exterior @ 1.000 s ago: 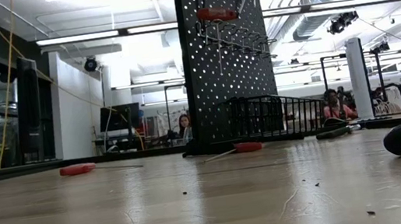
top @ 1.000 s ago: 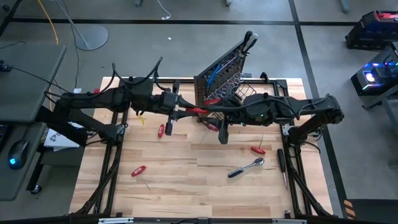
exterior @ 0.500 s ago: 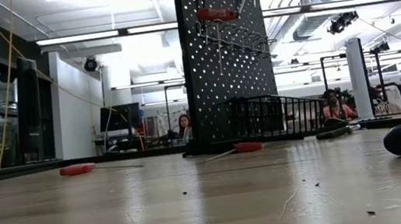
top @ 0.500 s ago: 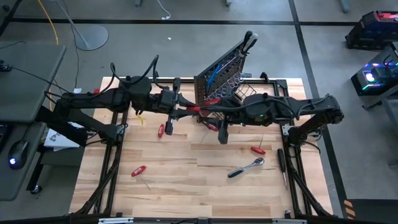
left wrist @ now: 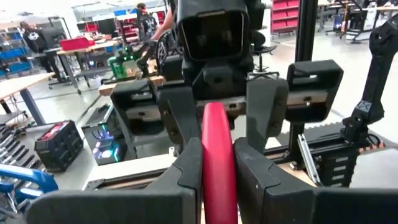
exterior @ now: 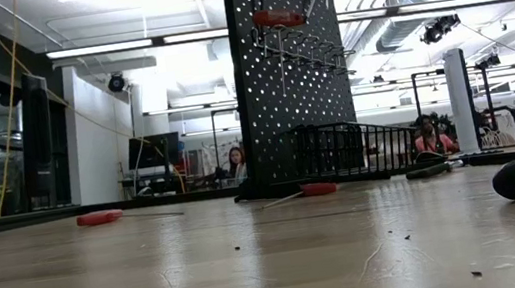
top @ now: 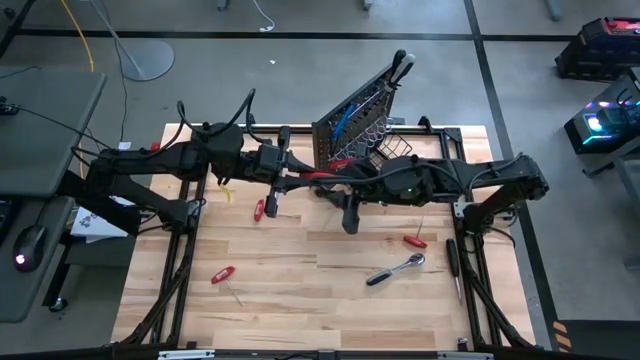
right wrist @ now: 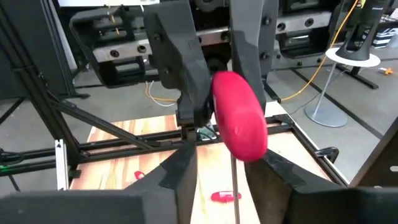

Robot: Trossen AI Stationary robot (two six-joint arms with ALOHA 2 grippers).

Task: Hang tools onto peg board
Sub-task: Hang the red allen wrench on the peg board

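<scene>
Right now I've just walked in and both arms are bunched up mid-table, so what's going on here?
It's a handover. The left claw is shut on a red-handled screwdriver in front of the peg board, and the right claw faces it with its fingers on either side of the handle's far end. Other tools lie on the table, among them a chrome ratchet.

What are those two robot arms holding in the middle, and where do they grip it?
A red-handled screwdriver: the left pincer is shut on its handle. The right pincer faces it; its hold cannot be told.
</scene>
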